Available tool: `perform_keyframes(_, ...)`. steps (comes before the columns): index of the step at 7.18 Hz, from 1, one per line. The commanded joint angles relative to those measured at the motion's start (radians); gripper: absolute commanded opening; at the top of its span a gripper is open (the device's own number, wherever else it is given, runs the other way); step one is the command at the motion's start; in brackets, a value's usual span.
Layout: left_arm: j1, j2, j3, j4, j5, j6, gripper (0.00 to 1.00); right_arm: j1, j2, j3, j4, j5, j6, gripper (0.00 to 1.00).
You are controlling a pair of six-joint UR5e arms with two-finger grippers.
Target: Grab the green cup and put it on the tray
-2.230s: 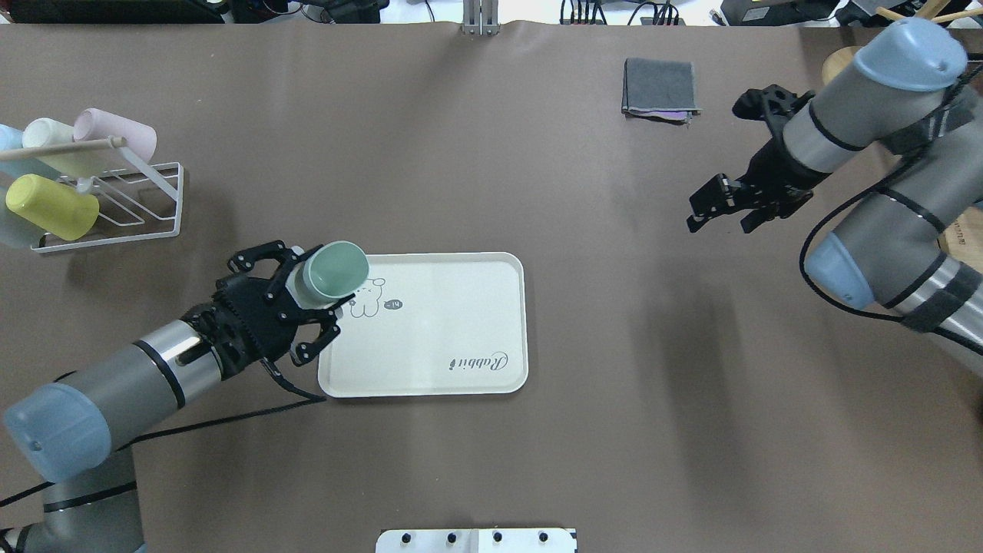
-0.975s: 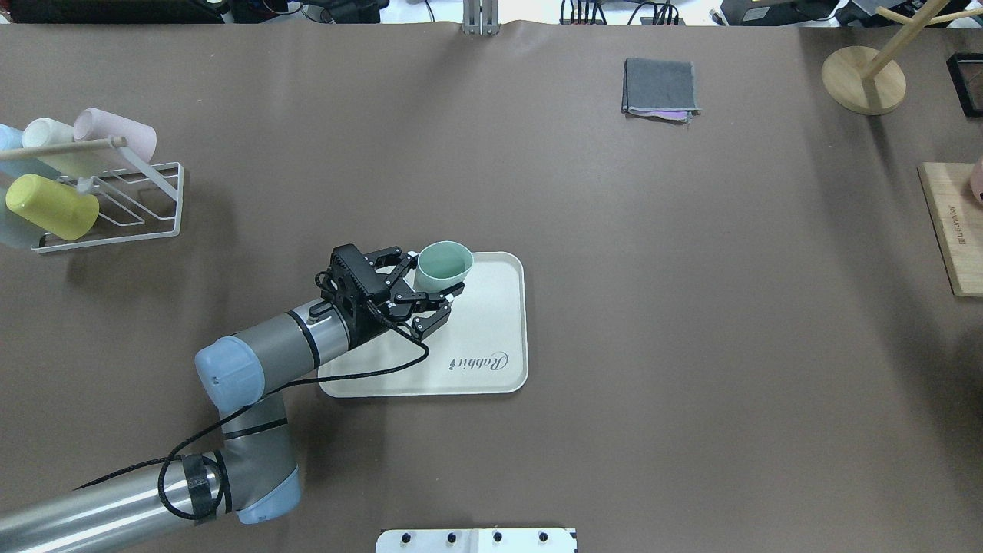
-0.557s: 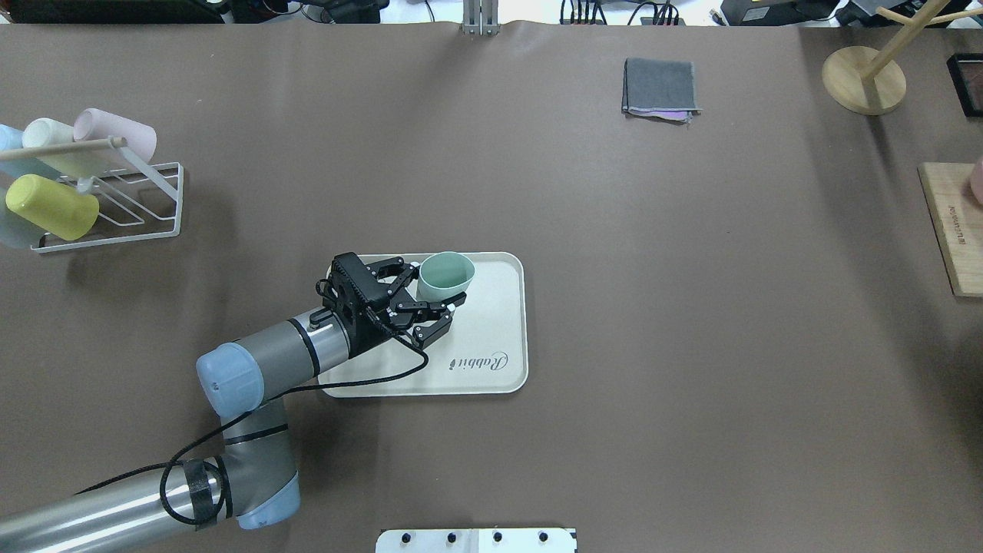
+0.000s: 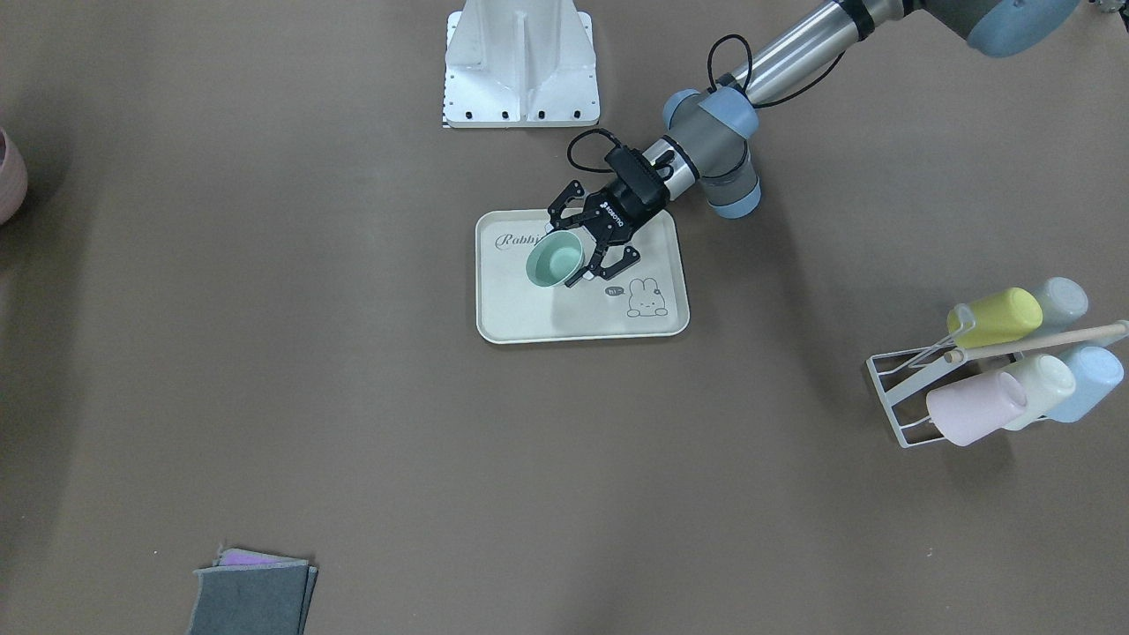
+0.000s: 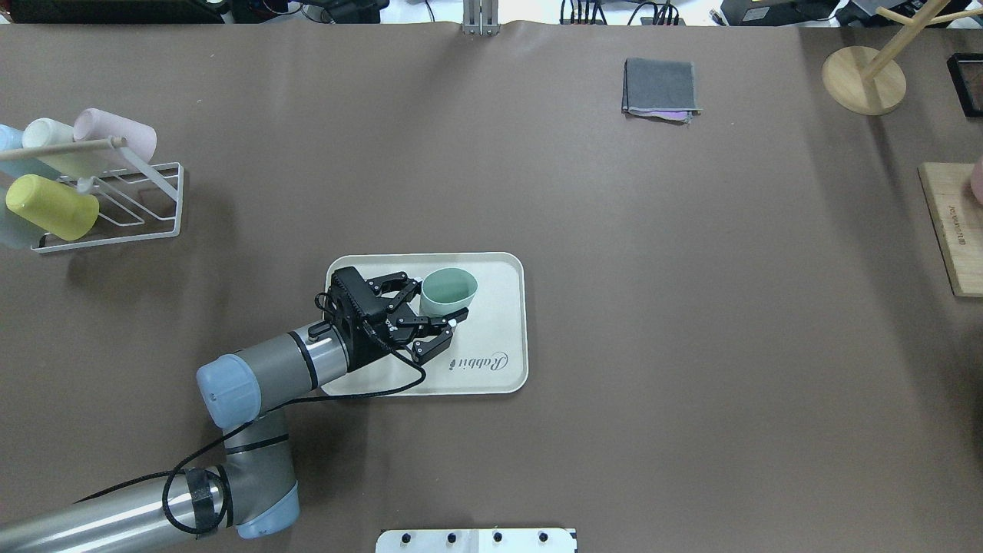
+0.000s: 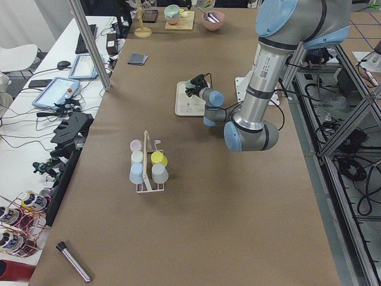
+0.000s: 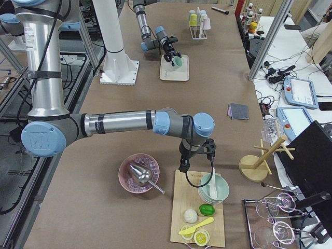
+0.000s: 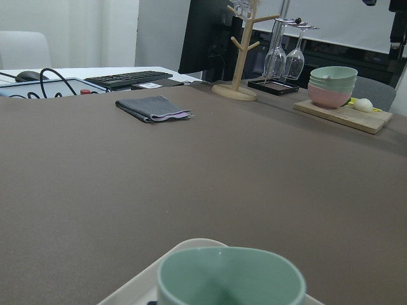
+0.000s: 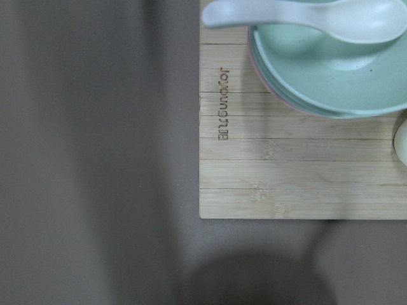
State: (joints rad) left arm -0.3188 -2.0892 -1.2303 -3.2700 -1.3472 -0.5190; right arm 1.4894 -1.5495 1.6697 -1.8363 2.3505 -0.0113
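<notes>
The mint green cup (image 5: 449,286) is tilted, mouth up, low over the middle of the cream Rabbit tray (image 5: 495,326). My left gripper (image 5: 441,305) is shut on the cup, one finger on each side of its lower wall. In the front view the cup (image 4: 556,262) and gripper (image 4: 571,253) sit over the tray (image 4: 520,309) near the script. The cup's rim (image 8: 232,276) fills the bottom of the left wrist view. I cannot tell if its base touches the tray. My right gripper (image 7: 182,167) shows only in the right side view, above a wooden board; it is open.
A white wire rack (image 5: 115,207) at the far left holds a yellow-green cup (image 5: 50,206) and pink, cream and pale blue cups. A folded grey cloth (image 5: 660,88) lies at the back. A wooden stand (image 5: 864,77) and a wooden board (image 5: 952,230) are at the right.
My left arm carried the green cup from the tray's left edge to its middle and lowered it well down. My right arm left the overhead view.
</notes>
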Motion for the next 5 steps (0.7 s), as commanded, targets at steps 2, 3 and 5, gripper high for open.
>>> perform_keyframes(2, 0.009, -0.008, 0.014, -0.04, 0.0, 0.016, 0.44, 0.0, -0.004, -0.014, 0.003, -0.002, 0.004, 1.0)
perform_keyframes(3, 0.009, -0.009, 0.014, -0.04, 0.003, 0.042, 0.56, 0.0, -0.003, -0.022, 0.003, 0.001, 0.004, 1.0)
perform_keyframes(5, 0.009, -0.012, 0.014, -0.043, 0.005, 0.08, 0.78, 0.002, -0.001, -0.027, 0.006, 0.0, 0.004, 1.0)
